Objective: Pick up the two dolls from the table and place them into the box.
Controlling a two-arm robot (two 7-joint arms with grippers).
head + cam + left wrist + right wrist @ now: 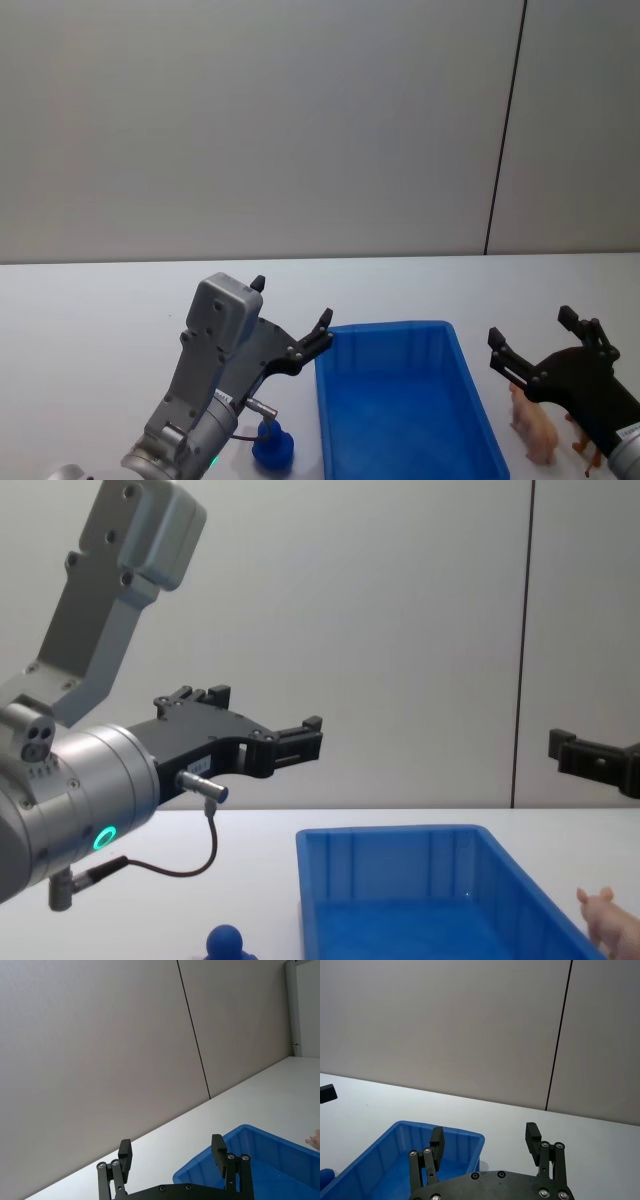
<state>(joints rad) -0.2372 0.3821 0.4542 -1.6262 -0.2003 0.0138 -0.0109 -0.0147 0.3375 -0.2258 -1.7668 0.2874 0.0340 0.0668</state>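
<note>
Left claw (pixel 292 302) released, raised beside box (pixel 400 328); right claw (pixel 532 328) released, raised above pink doll (pixel 535 425).

One pale worktop (pixel 90 300). One blue box (pixel 390 328) stands on it, toward the near edge.

Two dolls stand at the right of the box, close to the worktop's near edge: one pale pink doll (pixel 535 432), and one orange-brown doll (pixel 583 447), mostly hidden, with its legs showing.

One small dark blue knobbed object (pixel 272 447) sits at the near edge, left of the box.

Two robot tools are above the worktop: one left tool (pixel 292 300) and one right tool (pixel 530 325), each with two black fingers.

One dark vertical seam (pixel 505 130) marks the wall behind.
</note>
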